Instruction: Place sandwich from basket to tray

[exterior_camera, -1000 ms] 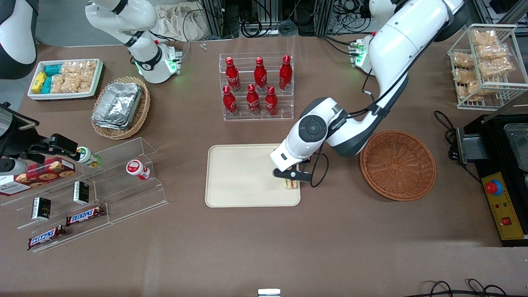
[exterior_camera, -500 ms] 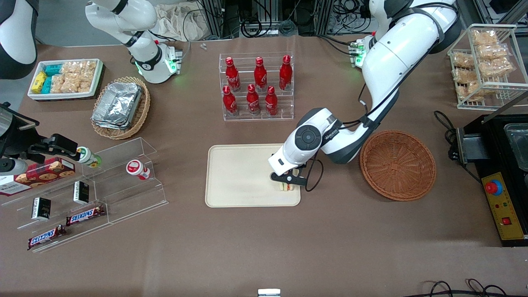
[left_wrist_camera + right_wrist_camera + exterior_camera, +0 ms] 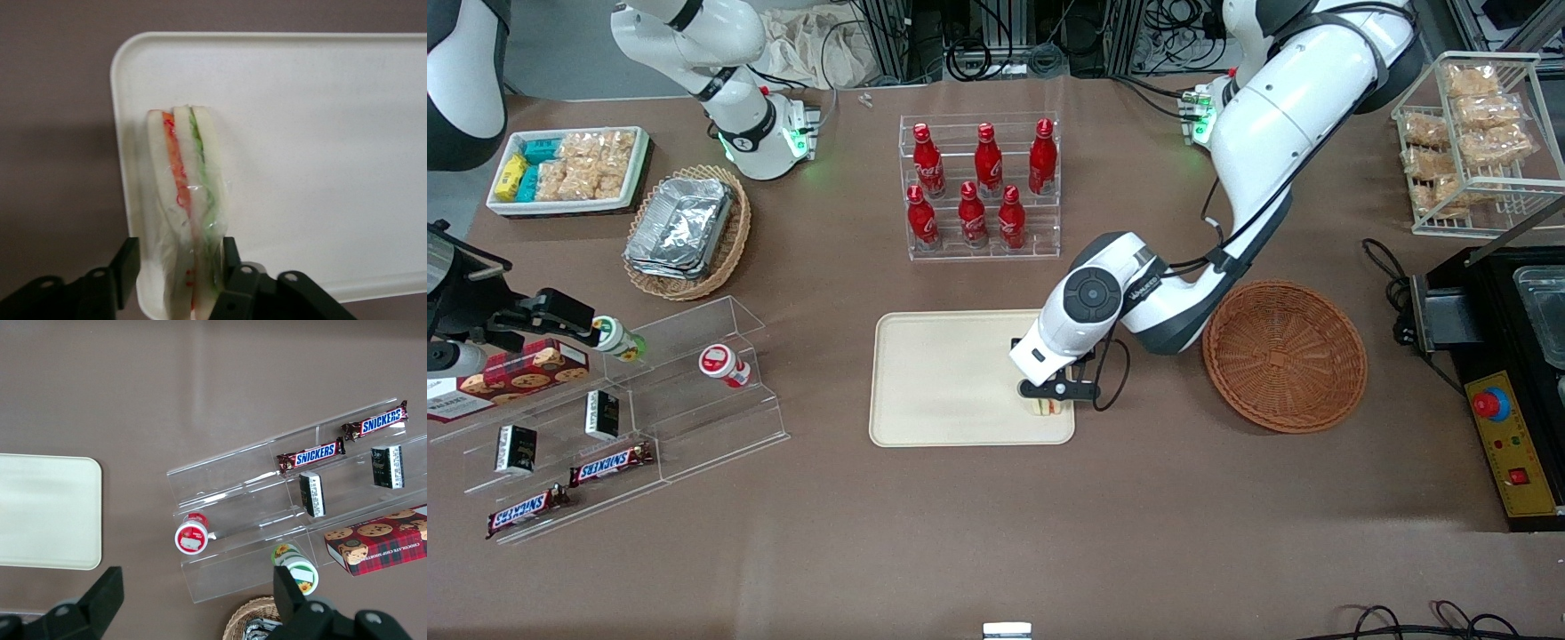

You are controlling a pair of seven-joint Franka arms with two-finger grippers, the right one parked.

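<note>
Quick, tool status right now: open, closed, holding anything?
Left arm's tool: open, above the tray, fingers straddling the sandwich lying on it near one corner, not clamping it.

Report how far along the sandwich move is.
Done: the basket is empty and the sandwich rests on the tray, near its corner. In hand: the gripper straddles the sandwich with its fingers open, one clear of it. Left: lift the gripper clear.

Sandwich [image 3: 189, 220] showing pale white bread with an orange-red stripe and a green stripe along its edge, under glinting clear wrap. Tray [image 3: 943, 382] reading cream-beige. Basket [image 3: 1285, 356] showing reddish-brown weave. Gripper [image 3: 1054, 391] over the tray's corner nearest the basket, looking black. Surface [image 3: 1049, 533] lying dull brown.
</note>
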